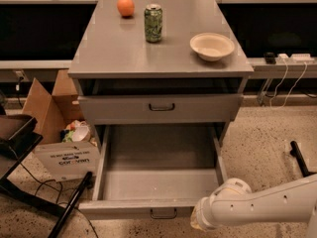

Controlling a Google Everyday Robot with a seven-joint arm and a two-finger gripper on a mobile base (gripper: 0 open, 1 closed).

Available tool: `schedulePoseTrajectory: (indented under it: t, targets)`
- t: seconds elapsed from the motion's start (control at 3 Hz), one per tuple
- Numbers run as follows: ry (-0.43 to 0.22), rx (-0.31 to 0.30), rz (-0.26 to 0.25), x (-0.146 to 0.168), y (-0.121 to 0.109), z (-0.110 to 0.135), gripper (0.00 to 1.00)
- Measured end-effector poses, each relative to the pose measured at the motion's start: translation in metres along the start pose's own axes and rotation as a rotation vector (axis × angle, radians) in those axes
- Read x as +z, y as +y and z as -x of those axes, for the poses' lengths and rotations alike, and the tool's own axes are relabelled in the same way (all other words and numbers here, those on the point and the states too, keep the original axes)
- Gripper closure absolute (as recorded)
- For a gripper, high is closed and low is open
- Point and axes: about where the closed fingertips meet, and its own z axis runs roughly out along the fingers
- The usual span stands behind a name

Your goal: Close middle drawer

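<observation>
The middle drawer (157, 183) juts out below the cabinet (111, 51) top, grey floor showing, long axis and handle front pointing toward the camera. The gripper (202, 223) sits at the drawer's front right corner; its grip cannot be told. Left of the cabinet, a cardboard box (43, 108) holds rubbish.

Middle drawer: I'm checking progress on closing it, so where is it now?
In the camera view the middle drawer stands pulled far out at bottom centre, below the upper drawer; the gripper is beside its front's right end.
</observation>
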Motion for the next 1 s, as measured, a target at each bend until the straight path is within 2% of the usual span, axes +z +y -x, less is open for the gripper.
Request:
schedulePoseTrajectory:
  t: [0.33, 1.0]
  targets:
    - [0.0, 0.0, 0.0, 0.0, 0.0, 0.0, 1.0]
    - [-0.019, -0.003, -0.061, 0.003, -0.029, 0.011, 1.0]
